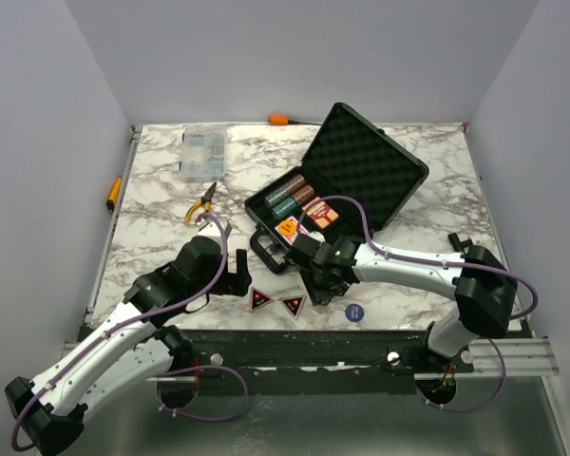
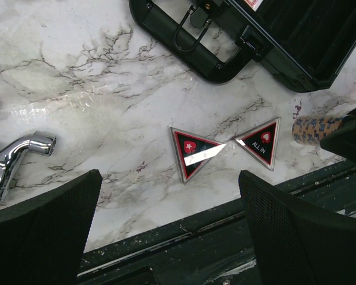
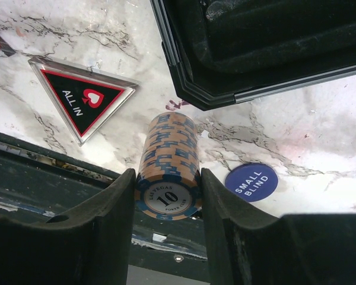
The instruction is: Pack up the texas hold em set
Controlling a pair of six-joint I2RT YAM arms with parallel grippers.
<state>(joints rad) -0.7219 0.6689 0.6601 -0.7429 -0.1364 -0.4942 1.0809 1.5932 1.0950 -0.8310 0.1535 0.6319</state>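
Observation:
The black briefcase (image 1: 266,211) lies open at mid-table, its black foam lid (image 1: 366,166) tilted back. Chip stacks (image 1: 290,195) and red card decks (image 1: 287,228) lie inside. My right gripper (image 1: 318,277) is shut on an orange-and-blue stack of "10" chips (image 3: 169,157), held upright just in front of the case's corner (image 3: 255,53). Two red-black triangles (image 1: 259,299) (image 1: 293,305) and a blue "small blind" button (image 1: 353,312) lie near the front edge. My left gripper (image 2: 168,178) is open and empty above the table edge, just short of the triangles (image 2: 193,153) (image 2: 261,141).
A clear organiser box (image 1: 202,152) stands at the back left. Yellow-handled pliers (image 1: 201,201) lie left of the case, a chrome tap (image 2: 18,154) beside my left finger. An orange-handled tool (image 1: 280,120) lies at the back edge and a yellow one (image 1: 114,192) at the left edge.

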